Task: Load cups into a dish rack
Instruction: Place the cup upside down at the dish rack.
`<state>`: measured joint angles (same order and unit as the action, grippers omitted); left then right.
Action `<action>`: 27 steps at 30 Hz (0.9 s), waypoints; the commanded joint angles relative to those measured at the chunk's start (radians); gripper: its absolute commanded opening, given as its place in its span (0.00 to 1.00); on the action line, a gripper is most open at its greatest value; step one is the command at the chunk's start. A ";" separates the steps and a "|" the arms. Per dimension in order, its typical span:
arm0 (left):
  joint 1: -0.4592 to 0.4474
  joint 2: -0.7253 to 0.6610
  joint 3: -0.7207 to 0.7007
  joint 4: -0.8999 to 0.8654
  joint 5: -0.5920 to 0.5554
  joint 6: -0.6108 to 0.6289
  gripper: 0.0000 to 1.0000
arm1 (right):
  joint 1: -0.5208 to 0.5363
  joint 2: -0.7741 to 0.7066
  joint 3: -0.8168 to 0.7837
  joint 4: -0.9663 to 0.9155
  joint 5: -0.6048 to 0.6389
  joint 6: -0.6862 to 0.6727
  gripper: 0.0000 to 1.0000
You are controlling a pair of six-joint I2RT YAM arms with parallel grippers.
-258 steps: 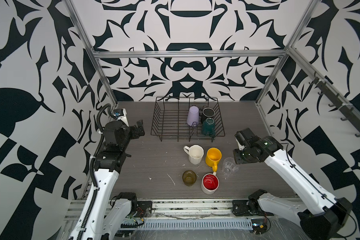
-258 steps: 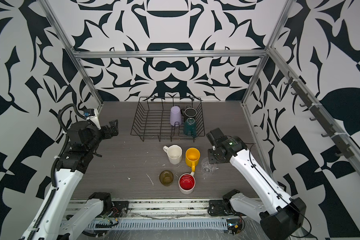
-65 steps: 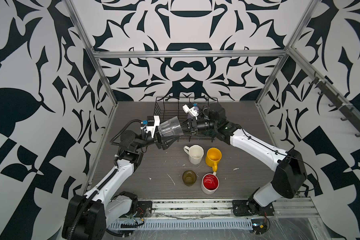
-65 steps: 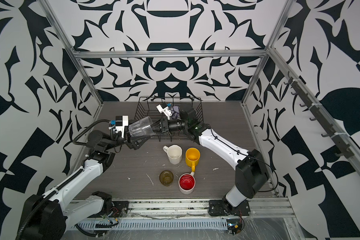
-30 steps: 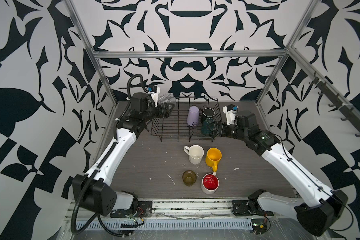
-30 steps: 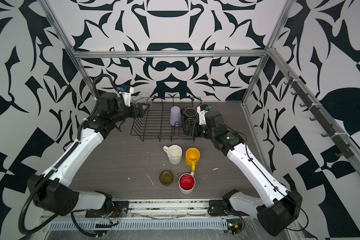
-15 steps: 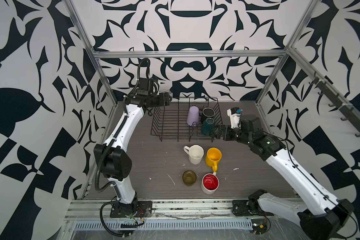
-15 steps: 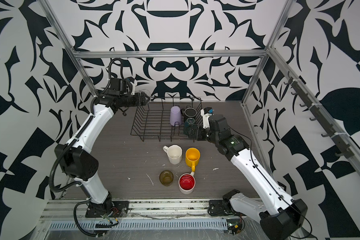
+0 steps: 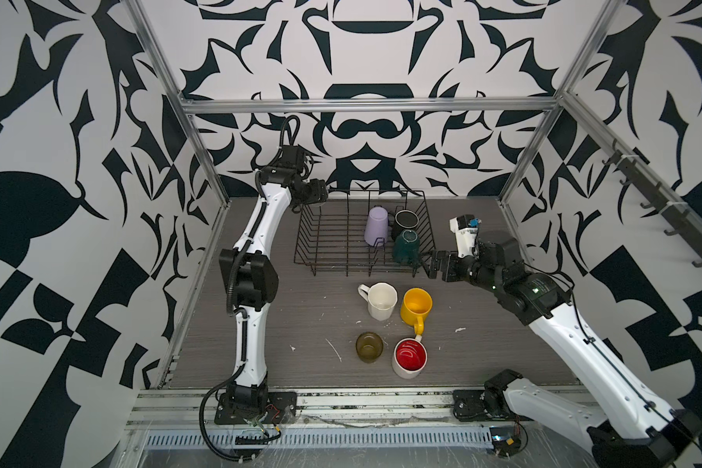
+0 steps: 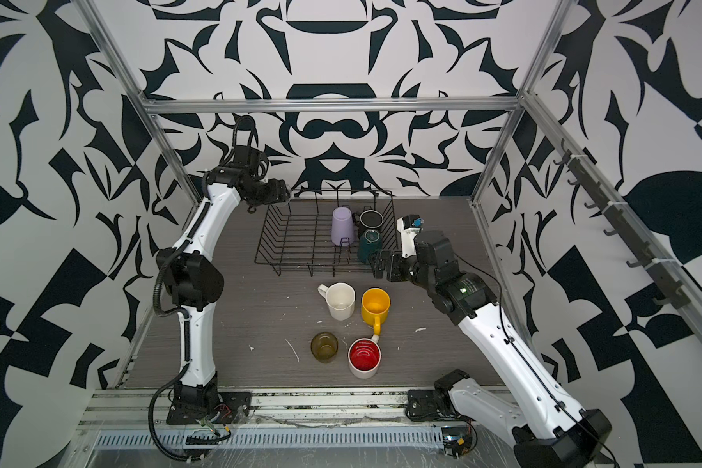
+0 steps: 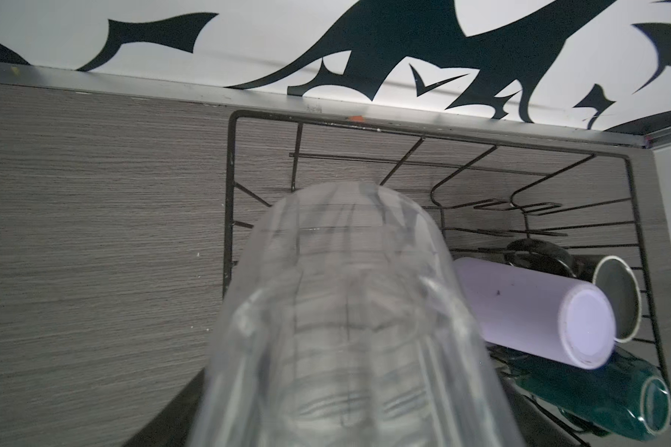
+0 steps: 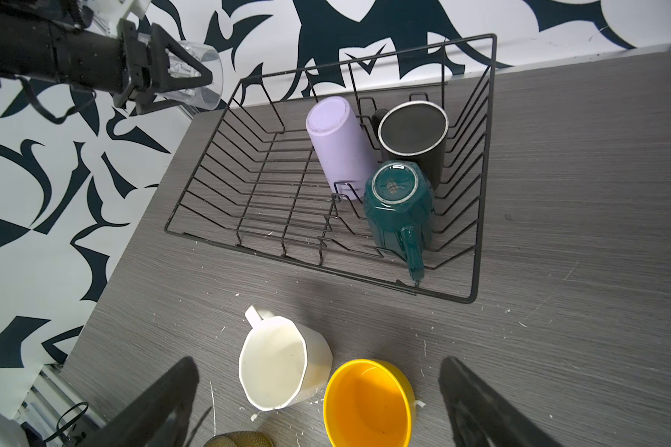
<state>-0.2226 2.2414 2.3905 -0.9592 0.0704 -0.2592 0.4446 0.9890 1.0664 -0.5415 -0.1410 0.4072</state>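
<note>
My left gripper [image 9: 321, 192] is shut on the clear glass [image 11: 345, 309], which it holds lying sideways over the back left corner of the dish rack [image 9: 337, 265]; the right wrist view shows the glass [image 12: 206, 73] in the jaws. A lilac tumbler [image 9: 375, 225], a black mug [image 9: 406, 219] and a dark-green mug [image 9: 406, 245] stand upside down at the rack's right end. My right gripper [image 9: 432, 265] is open and empty just off the rack's front right corner. On the table in front are a white faceted mug [image 9: 381, 300], a yellow mug [image 9: 416, 306], an olive glass [image 9: 369, 346] and a red-inside mug [image 9: 410, 358].
The rack [image 10: 284, 263] sits against the patterned back wall, its left half holding nothing. Metal frame posts [image 9: 203, 158] stand at the back corners. White flecks lie scattered on the grey table [image 9: 300, 324].
My left arm has lowered and swung the clear glass over to the rack's back left corner. My right gripper has drawn back a little from the rack toward the front right, jaws wide.
</note>
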 commanded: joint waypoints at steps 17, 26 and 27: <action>-0.054 0.159 0.077 -0.099 -0.092 0.017 0.00 | -0.004 -0.051 -0.066 0.011 -0.034 0.056 0.98; -0.087 0.231 0.104 -0.103 -0.191 0.050 0.00 | -0.004 -0.067 -0.090 0.014 -0.053 0.088 0.97; -0.087 0.238 0.108 -0.102 -0.191 0.050 0.00 | -0.004 -0.070 -0.095 0.013 -0.052 0.091 0.97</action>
<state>-0.3084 2.4508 2.4657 -1.0164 -0.0891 -0.2211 0.4446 0.9478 0.9764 -0.5571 -0.1806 0.4759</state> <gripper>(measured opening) 0.808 0.974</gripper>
